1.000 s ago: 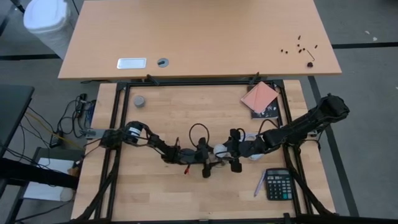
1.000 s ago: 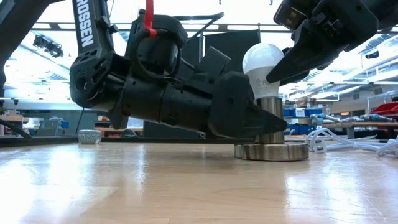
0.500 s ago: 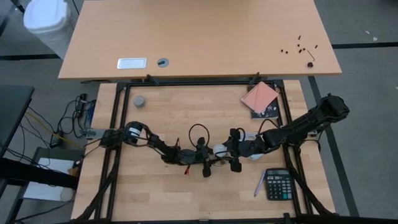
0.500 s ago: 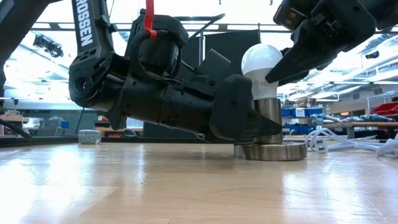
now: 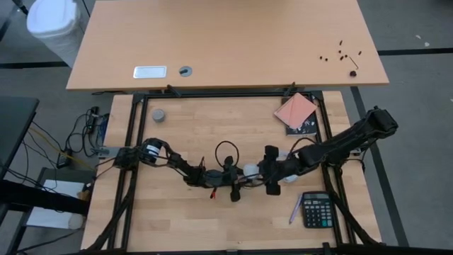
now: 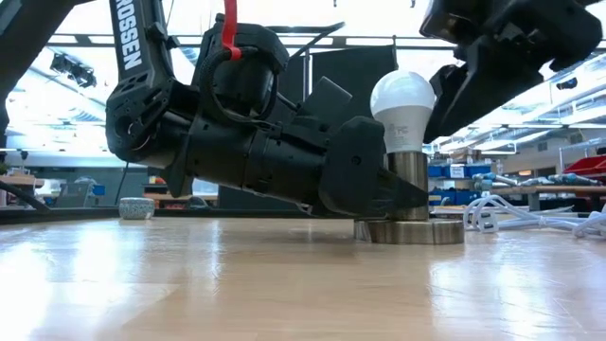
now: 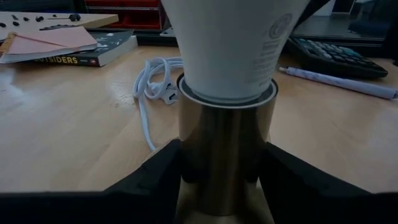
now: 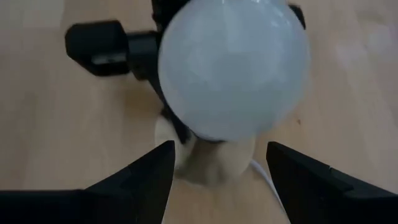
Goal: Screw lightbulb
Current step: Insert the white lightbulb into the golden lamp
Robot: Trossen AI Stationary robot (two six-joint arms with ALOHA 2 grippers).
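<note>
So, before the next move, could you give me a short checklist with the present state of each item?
1. Lightbulb sits upright in the metal socket: ok, its base is inside the socket's rim in the left wrist view.
2. Left pincer steadies the socket: ok, its fingers clamp both sides of the stem.
3. Right pincer is ready to turn the bulb: not ok, its fingers stand open, apart from the glass.
4. Bulb fully screwed in: cannot tell, the threads are hidden.
5. White cord is out of the way: ok, it lies behind the socket.
6. Socket base flat on the table: ok in the low view.
</note>
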